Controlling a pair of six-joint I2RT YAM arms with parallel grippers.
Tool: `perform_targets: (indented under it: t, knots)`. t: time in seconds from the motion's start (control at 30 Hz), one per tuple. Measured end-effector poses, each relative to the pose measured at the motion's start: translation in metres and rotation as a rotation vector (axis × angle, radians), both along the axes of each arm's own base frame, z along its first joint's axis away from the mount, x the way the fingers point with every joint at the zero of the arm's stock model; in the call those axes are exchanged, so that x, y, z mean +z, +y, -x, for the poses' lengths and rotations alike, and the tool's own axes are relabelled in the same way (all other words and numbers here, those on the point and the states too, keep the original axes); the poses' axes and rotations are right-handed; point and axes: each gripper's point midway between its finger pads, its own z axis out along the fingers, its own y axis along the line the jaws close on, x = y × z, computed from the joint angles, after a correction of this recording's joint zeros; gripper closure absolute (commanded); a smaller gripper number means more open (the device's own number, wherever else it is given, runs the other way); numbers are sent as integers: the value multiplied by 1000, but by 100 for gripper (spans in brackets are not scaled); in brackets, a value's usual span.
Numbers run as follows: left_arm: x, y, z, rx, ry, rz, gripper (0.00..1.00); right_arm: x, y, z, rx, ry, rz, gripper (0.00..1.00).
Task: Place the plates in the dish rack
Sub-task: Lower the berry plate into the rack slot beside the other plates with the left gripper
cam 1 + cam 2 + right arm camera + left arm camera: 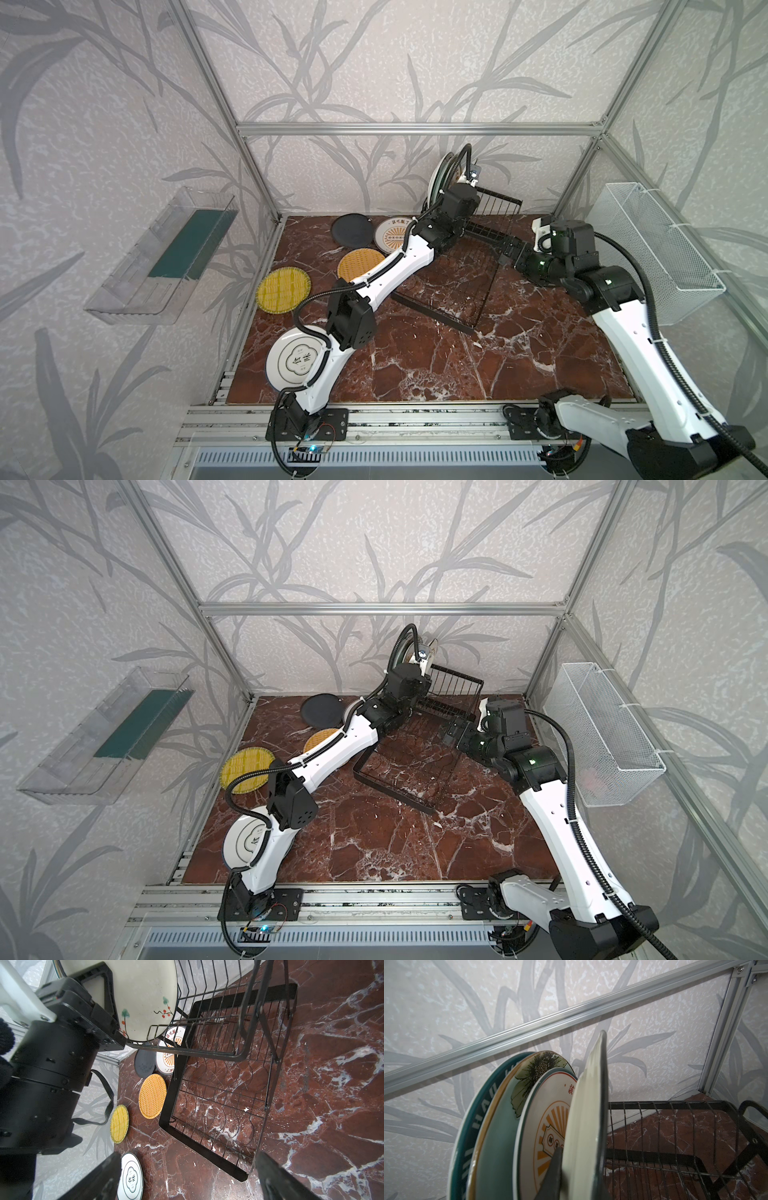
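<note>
My left gripper [577, 1169] is shut on a cream floral plate [583, 1118], which stands on edge at the raised slotted end of the black dish rack [496, 203]. Beside it in the rack stand an orange-sunburst plate [548, 1124], a green flower plate [533, 1072] and a teal-rimmed plate [473, 1126]. On the table lie a black plate [353, 230], a sunburst plate [390, 239], an orange woven plate [359, 264], a yellow woven plate [283, 289] and a white dark-rimmed plate [291, 359]. My right gripper [505, 253] hangs open and holds nothing, at the right edge of the rack's flat tray [166, 1109].
A clear plastic bin [162, 257] hangs on the left wall and a white mesh basket [656, 249] on the right wall. Aluminium frame posts stand in the back corners. The left arm stretches across the plates lying on the table.
</note>
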Motion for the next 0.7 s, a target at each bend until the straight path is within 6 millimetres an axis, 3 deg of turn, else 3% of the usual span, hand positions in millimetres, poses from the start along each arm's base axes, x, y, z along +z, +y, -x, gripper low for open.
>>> perform_targets:
  t: [0.4, 0.7]
  knots:
    - [-8, -2, -5, -10, 10, 7, 100, -4, 1, -2, 5, 11, -5, 1]
    - [-8, -2, -5, -10, 10, 7, 89, -5, 2, -3, 9, 12, -8, 1]
